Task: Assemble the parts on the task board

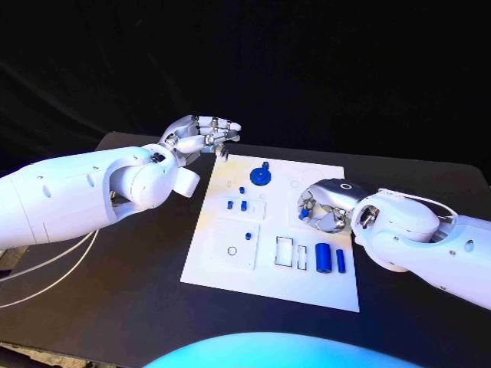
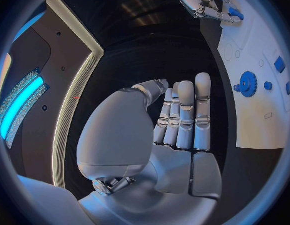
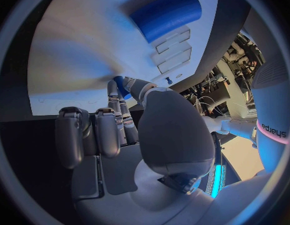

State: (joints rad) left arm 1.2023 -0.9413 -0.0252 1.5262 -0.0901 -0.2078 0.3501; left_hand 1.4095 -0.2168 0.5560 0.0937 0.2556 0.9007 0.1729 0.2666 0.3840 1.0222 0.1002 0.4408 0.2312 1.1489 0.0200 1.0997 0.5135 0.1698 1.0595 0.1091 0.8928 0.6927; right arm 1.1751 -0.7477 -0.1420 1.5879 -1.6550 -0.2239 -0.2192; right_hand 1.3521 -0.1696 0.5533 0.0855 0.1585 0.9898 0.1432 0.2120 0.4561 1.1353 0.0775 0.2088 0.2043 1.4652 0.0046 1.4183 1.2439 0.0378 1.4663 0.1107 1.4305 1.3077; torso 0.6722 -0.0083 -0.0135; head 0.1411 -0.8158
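Black cloth hangs behind the black counter (image 1: pixel 124 261), and I read the job as roughly mid-way, with loose pieces still waiting

My right hand (image 1: pixel 323 208) sits low over the right-of-centre part of the task board (image 1: pixel 218 264), fingers curled down; in the right wrist view a small blue part (image 3: pixel 122 86) shows pinched at the fingertips (image 3: pixel 114 92), so I take that hand to be gripping it close above the white surface. Whether that piece is already entering its seat I cannot tell

My left hand (image 1: pixel 202 136) hovers above and just off the board's upper-left corner, fingers curled in with nothing visible in them

Moving outward: the blue gear (image 1: pixel 262 177) stands near the top middle of the board, apparently already on its post. Four small blue pegs (image 1: pixel 238 205) stand left of centre. In the lower right, two blue cylinders (image 1: pixel 331 258) lie flat beside an open rectangular slot (image 1: pixel 283 251), and a round hole (image 1: pixel 232 251) in the lower left looks unfilled

My judgement: gear done, pegs likely done, cylinders and those openings remain
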